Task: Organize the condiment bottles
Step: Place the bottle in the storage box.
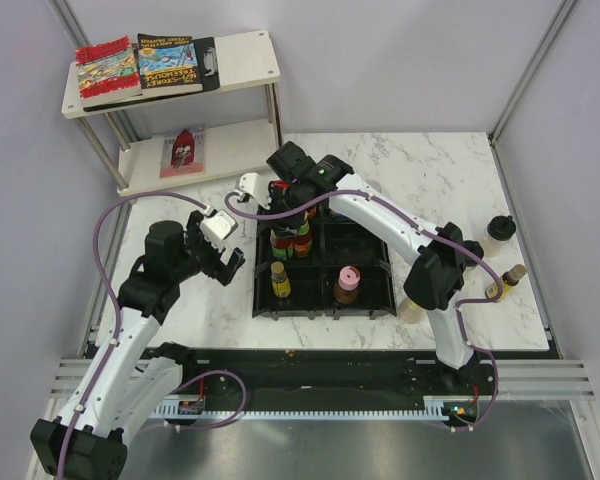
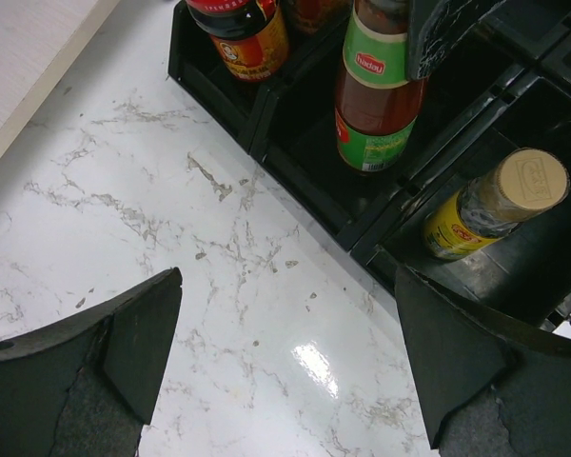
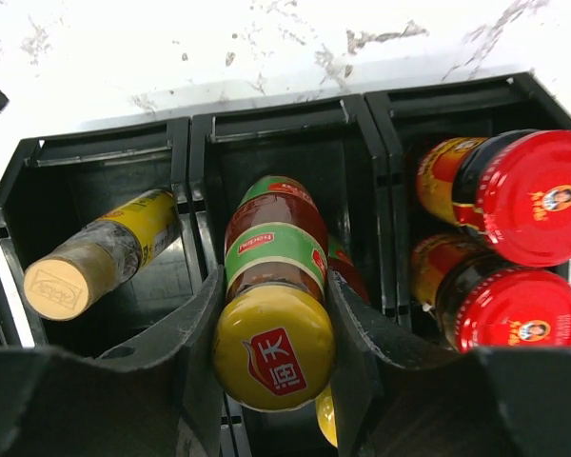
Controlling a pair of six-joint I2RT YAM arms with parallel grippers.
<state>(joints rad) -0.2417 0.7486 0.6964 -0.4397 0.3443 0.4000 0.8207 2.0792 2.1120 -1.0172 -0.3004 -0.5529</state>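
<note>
Our right gripper [image 3: 274, 286] is narrowed to the width of the yellow-capped bottle [image 3: 271, 357], with its fingers pressed against both sides of the neck. The bottle stands upright in the middle compartment of the black tray [image 3: 276, 119], its long axis running straight down from the claw (so we judge any lift goes vertically). The glass is smooth, the cap glossy. Our left gripper [image 2: 285, 314] hangs wide open and empty over the marble table [image 2: 171, 190].
</note>
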